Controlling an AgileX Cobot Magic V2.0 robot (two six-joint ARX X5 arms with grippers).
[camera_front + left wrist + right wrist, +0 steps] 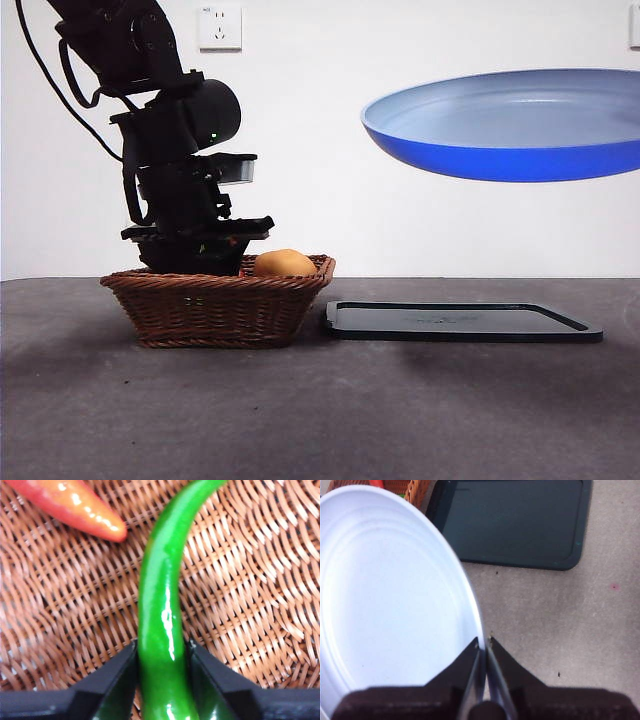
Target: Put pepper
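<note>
The glossy green pepper (162, 615) lies on the woven floor of the wicker basket (215, 300). My left gripper (162, 672) is down inside the basket (260, 580), its jaws closed against both sides of the pepper. In the front view the left arm (185, 170) reaches into the basket and hides the pepper. My right gripper (484, 645) is shut on the rim of the blue plate (390, 595). It holds the plate (510, 125) in the air at the upper right, above the dark tray (460, 322).
An orange-red carrot (75, 505) lies in the basket beside the pepper. A round yellow-orange fruit (284, 264) sits at the basket's right end. The dark tray (515, 522) lies flat on the grey table (320, 410) right of the basket.
</note>
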